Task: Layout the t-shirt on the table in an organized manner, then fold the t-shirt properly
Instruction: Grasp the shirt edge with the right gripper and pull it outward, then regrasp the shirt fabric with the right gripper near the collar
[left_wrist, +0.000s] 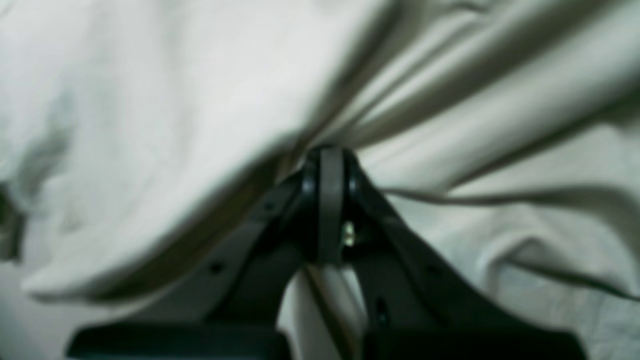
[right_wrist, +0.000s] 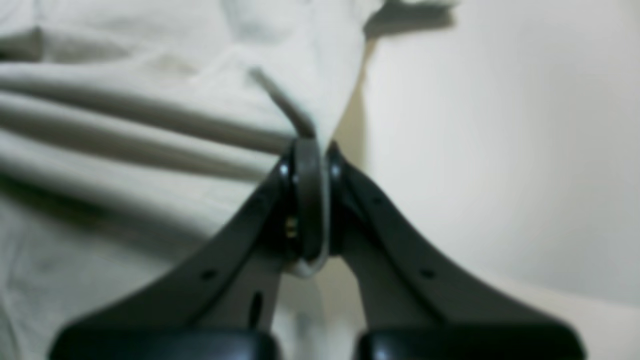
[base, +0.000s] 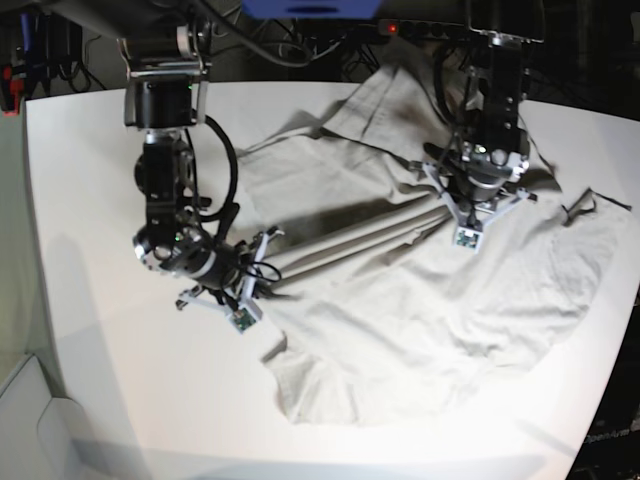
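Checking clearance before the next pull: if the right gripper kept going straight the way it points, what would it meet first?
More of the t-shirt: the right gripper is shut on its edge, with tensioned folds directly ahead.

Light grey-beige t-shirt (base: 430, 300), rumpled, spread across white table (base: 90, 340), stretched into long taut folds mid-cloth, one corner lying toward the near edge

Background, base view: dark, unlit space behind the work surface, detail mostly lost in shadow. Cables (base: 300, 45) ran along the top edge. A blue object (base: 310, 8) sat at top centre, cut off by the frame. A small red light (base: 391, 27) glowed beside it. Red-and-blue items (base: 14, 70) stood at far left. Lighting came from overhead, bright, with glare.
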